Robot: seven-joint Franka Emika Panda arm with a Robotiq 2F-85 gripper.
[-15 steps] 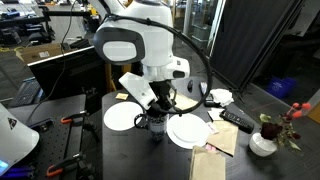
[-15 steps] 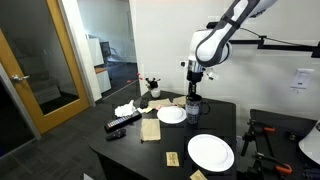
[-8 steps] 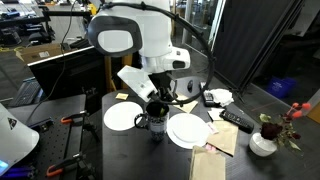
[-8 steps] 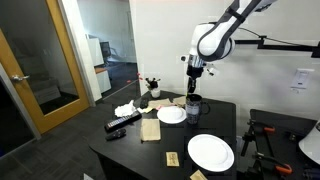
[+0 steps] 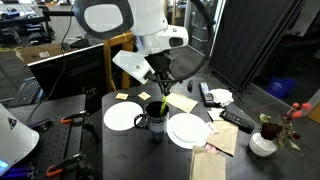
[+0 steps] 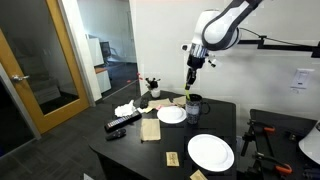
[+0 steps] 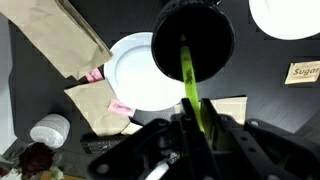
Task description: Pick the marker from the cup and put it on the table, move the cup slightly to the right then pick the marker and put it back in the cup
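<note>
Dark surface point(image 5: 128, 152) holds the cup point(image 5: 152, 121) near its middle. Pincer point(image 7: 203, 126) is clamped on the marker point(image 7: 188, 70), hanging over the cup's mouth. Best to lift straight up, clear the rim, then lay it flat on a bare patch.

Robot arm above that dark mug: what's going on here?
The robot arm's tool is shut on a thin yellow-green marker and holds it upright over the dark cup on the table. In the wrist view the marker's lower end lines up with the cup's mouth; whether it is fully out, I cannot tell. The cup sits between white plates. The marker is not yet on the table.
</note>
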